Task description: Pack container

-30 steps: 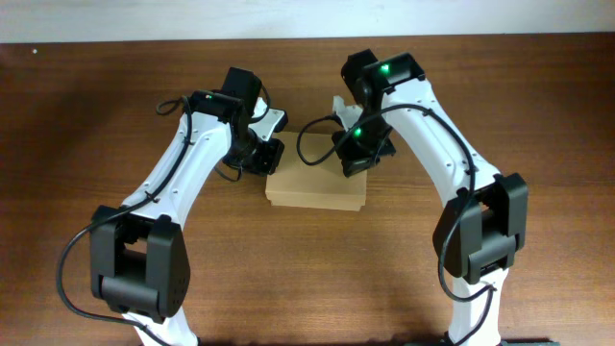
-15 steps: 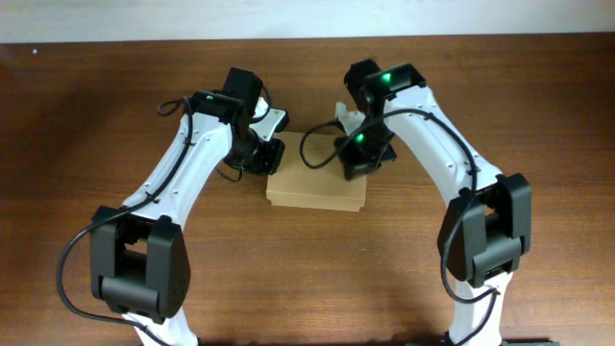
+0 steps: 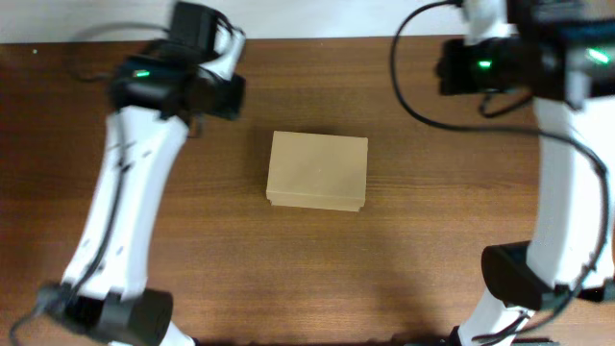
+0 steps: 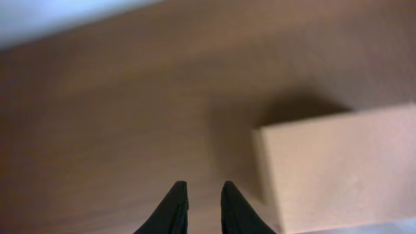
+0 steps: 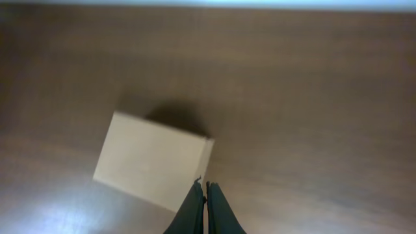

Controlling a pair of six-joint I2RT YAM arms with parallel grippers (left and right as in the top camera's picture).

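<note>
The container is a plain tan cardboard box with its flap lid down, standing alone in the middle of the wooden table. Both arms are raised high and well clear of it. My left gripper hangs above bare wood to the left of the box; its fingers are a small gap apart and hold nothing. My right gripper is high above the table with the box below it; its fingers are pressed together and empty. In the overhead view both grippers can be seen.
The left arm rises along the table's left side and the right arm along the right side, both close to the overhead camera. The table's back edge meets a white wall. Nothing else lies on the wood.
Both grippers were at the box's left and right sides; both have lifted off and swung up and outward, left arm to the back left, right arm to the back right. The box stays put.
</note>
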